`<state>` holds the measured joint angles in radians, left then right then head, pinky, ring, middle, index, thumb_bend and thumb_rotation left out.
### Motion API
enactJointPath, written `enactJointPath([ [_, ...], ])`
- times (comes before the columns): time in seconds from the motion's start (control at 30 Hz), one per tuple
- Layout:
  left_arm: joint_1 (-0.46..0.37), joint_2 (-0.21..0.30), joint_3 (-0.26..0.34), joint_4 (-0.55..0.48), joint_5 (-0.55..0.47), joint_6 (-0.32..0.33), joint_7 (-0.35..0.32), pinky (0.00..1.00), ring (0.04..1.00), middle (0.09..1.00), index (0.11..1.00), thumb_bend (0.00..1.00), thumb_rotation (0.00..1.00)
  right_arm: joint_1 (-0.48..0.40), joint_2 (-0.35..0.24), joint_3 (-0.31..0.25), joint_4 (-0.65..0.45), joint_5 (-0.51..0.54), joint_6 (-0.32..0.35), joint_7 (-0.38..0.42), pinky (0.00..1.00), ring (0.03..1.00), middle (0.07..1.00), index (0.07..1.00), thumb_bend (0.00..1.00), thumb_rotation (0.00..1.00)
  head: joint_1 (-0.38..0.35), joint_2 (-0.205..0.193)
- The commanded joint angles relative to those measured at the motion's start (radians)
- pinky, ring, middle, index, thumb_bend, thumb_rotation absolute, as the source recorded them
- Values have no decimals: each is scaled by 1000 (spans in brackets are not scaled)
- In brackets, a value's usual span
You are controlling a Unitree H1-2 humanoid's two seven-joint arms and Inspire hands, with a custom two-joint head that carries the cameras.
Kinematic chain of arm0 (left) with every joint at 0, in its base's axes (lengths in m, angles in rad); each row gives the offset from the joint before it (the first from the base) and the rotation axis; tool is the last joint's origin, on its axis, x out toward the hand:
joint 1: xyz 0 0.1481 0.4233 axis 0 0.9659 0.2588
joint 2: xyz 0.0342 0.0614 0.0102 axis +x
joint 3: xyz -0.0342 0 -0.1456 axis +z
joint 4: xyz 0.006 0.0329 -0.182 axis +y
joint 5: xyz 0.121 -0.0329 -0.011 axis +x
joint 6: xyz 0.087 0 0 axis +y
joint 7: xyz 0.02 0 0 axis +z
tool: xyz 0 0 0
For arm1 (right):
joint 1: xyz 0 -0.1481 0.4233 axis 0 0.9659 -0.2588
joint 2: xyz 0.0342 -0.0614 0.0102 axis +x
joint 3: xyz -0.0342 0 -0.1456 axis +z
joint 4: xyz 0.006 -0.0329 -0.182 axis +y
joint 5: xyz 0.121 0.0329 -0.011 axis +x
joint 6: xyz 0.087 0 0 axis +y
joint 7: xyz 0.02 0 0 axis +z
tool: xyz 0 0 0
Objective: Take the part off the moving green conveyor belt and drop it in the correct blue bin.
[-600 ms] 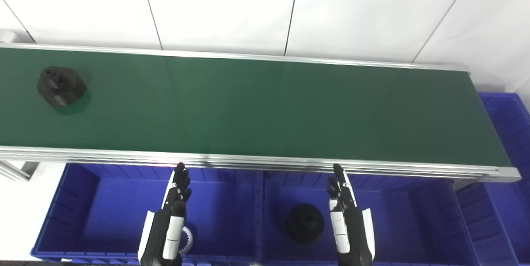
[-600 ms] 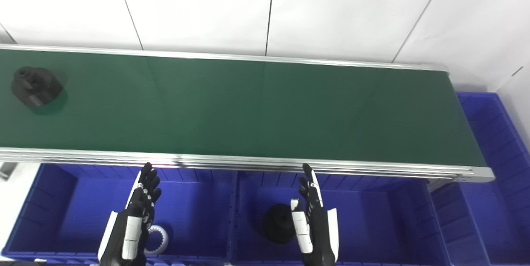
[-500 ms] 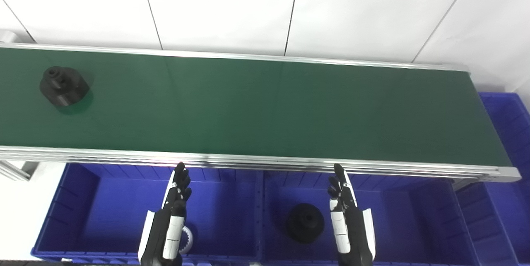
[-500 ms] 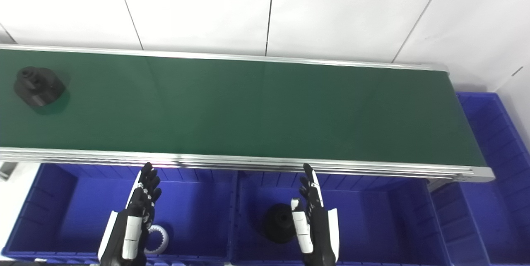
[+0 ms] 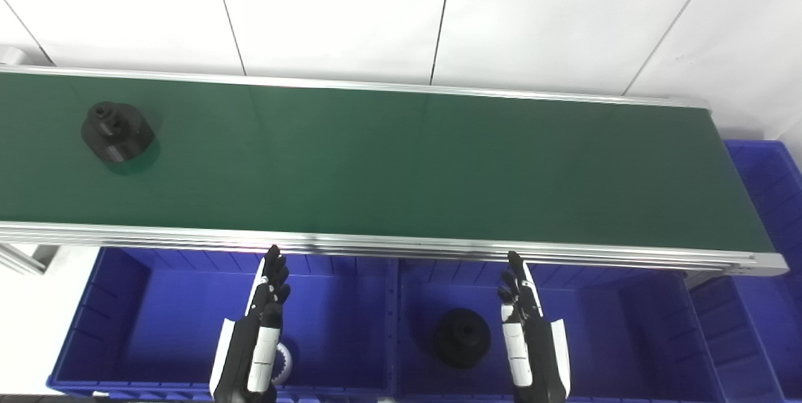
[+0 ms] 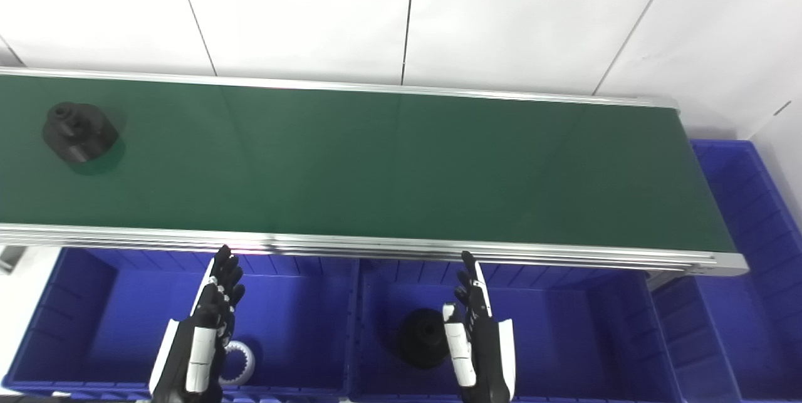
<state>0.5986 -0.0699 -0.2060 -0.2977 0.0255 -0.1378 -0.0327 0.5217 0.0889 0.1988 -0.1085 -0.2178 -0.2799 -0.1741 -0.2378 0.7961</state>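
Left eye view: nearest the camera, both arms rise from the bottom edge over the blue bins, forearms roughly parallel and well apart. The left hand is held flat and edge-on, fingers straight and close together, pointing up toward the belt; it grasps nothing, released. Its fingertips reach just short of the belt's near rail. The right hand stands in the same pose, fingers extended and pointing away from the robot, empty, with its tips likewise just below the rail.

Under the left hand lies the left bin, and a white ring with a toothed inner edge rests on its floor, partly hidden behind the left wrist. The right bin sits beside it, sharing a wall, and holds a black round piece just left of the right hand. A third bin stands at the belt's right end.

Beyond the bins runs the green belt, framed by silver rails. The part, black and round with a raised hub on top, sits upright on the belt's far left, well apart from both hands. Behind the belt is a white panelled wall.
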Motion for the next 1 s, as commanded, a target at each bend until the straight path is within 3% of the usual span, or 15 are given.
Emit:
enactJointPath([
  [0.0, -3, -6, -8, -18, -3, -31, 0, 1000, 1000, 1000, 1000, 584, 943, 1, 9, 1, -28, 0, -11, 8, 908, 954, 980, 968, 712, 1000, 1, 0],
  [0.63, -1, -2, -11, -16, 31, -29, 6, 1000, 1000, 1000, 1000, 580, 966, -3, 10, 0, -19, 2, -22, 5, 901, 947, 979, 966, 699, 1000, 1, -8],
  [0.77, -5, -4, -11, 12, 18, -56, 1, 1000, 1000, 1000, 1000, 566, 965, -4, 5, -3, 2, 2, -40, 4, 905, 950, 980, 969, 701, 1000, 10, -37],
  [0.97, -10, -13, -21, 71, 29, -102, 5, 1000, 1000, 1000, 1000, 583, 974, -5, -15, -13, 54, 40, -90, 11, 912, 947, 978, 976, 717, 1000, 103, -128],
])
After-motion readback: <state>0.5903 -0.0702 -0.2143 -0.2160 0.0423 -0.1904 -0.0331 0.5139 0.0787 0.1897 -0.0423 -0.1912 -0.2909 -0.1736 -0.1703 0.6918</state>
